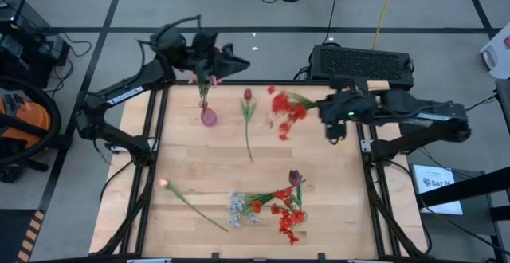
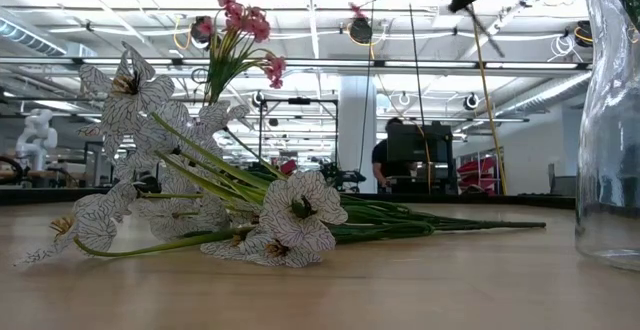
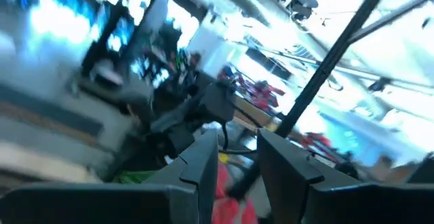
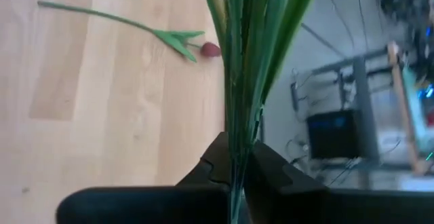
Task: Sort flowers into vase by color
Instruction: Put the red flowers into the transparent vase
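Right gripper [image 4: 236, 173] is hanging over the far right part of the surface [image 1: 319, 175], fingers clamped together on the green stems of a red spray [image 1: 287, 107] — in the right wrist view the stems are running straight up out of the pinch.

Left gripper [image 1: 209, 62] is hovering above the vase [image 1: 208, 116] at the far left of the surface. Its fingers [image 3: 203, 166] are standing partly apart with something pink-red between them; a pink flower [image 1: 202, 82] is sitting in the vase neck right below, but I cannot tell whether the fingers are actually gripping it.

Handling call: these stems are looking light, thin and springy, with the blooms making them top-heavy — a grip low on the stem is probably going to let the head swing. Taking hold mid-stem, just under the leaves, should be steadier. The vase is looking small, glassy and light against the long stems, so it is likely tipping easily under any side push.

Still lying on the surface: a dark tulip [image 1: 248, 96] beside the vase, a pink bud [image 1: 163, 183] near the front left, a pale bunch [image 1: 237, 209] and a red pile [image 1: 285, 213] at the front.
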### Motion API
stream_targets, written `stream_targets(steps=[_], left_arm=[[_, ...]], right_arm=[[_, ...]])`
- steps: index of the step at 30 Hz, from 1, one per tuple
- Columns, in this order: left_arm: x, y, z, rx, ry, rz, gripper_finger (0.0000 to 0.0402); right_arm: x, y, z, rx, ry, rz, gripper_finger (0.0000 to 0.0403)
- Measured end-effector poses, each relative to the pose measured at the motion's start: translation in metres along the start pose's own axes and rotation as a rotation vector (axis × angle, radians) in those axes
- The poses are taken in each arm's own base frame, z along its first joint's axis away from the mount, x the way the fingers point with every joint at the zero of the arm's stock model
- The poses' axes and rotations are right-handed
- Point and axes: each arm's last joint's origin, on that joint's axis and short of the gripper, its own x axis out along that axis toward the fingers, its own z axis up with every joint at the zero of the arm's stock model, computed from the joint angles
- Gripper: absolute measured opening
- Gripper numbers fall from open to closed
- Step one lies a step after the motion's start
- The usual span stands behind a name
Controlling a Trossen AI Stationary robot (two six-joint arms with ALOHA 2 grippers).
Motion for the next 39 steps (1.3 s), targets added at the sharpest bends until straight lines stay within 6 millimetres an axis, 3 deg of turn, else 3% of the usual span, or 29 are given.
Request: stream_targets(steps=[4, 7, 11, 16, 22, 30, 35, 39], left_arm=[[-0.011, -0.024, 0.01, 0.141, -0.03, 0.095, 0.0109], [-0.021, -0.047, 0.005, 0.272, 0.003, 0.296, 0.0106], [-0.029, -0.076, -0.017, 0.348, 0.12, 0.501, 0.0093], [-0.021, -0.1, -0.054, 0.34, 0.238, 0.424, 0.0089], [-0.02, -0.095, -0.113, 0.375, 0.185, 0.471, 0.0089], [-0.063, -0.076, -0.175, 0.273, 0.082, 0.455, 0.0089], [-0.091, -0.07, -0.198, 0.173, 0.057, 0.454, 0.0089], [-0.105, -0.073, -0.206, 0.151, 0.049, 0.419, 0.0089]], right_arm=[[-0.023, -0.005, -0.02, 0.17, 0.003, 0.001, 0.0006], [-0.038, -0.006, -0.032, 0.339, -0.021, 0.01, 0.0006], [-0.051, 0.001, -0.046, 0.659, -0.084, 0.047, 0.0003], [-0.047, 0.028, -0.059, 0.783, -0.128, 0.15, 0.0003], [-0.047, 0.058, -0.055, 0.929, -0.328, 0.314, 0.0002], [-0.08, 0.084, -0.031, 0.987, -0.459, 0.461, 0.0001], [-0.103, 0.122, -0.002, 0.996, -0.518, 0.441, 0.0], [-0.119, 0.154, 0.011, 1.052, -0.587, 0.353, 0.0]])
